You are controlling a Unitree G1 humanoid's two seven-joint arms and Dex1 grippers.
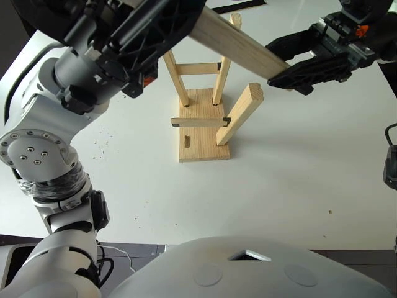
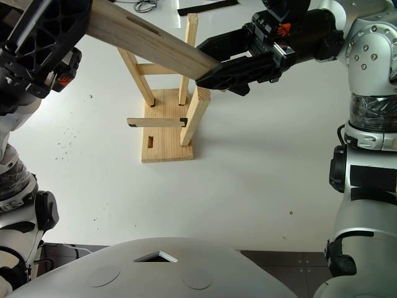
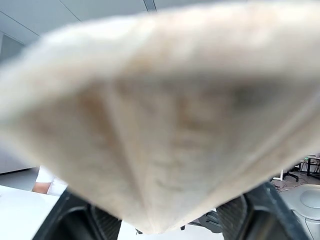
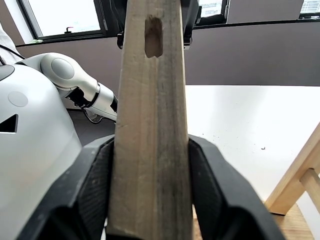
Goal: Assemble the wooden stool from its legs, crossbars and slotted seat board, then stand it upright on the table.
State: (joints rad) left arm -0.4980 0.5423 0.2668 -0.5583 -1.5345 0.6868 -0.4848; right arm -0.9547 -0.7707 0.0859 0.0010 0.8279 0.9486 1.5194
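My right claw (image 2: 217, 71) is closed on one end of the loose leg (image 1: 242, 46), a finger pressed to each side face. My left claw (image 1: 164, 25) grips the other end, so the leg hangs in the air between the two, sloping down toward the right claw. Its mortise (image 4: 153, 37) faces the right wrist.

Below the claws, the half-built stool lies upside down on the surface (image 1: 298, 174). The seat board (image 1: 201, 150) lies flat. Two legs stand at its far edge, joined by a crossbar (image 1: 197, 68), and a third leg (image 1: 240, 113) leans outward nearer me. From that third leg a second crossbar (image 1: 195, 121) juts out with its free end unsupported, over an open slot (image 1: 187, 140) in the board.

I judge this to be the fourth-leg step. Next I must tip the leg upright and lower its end into that slot, while its mortise takes the free crossbar end — the leaning leg may need straightening first.
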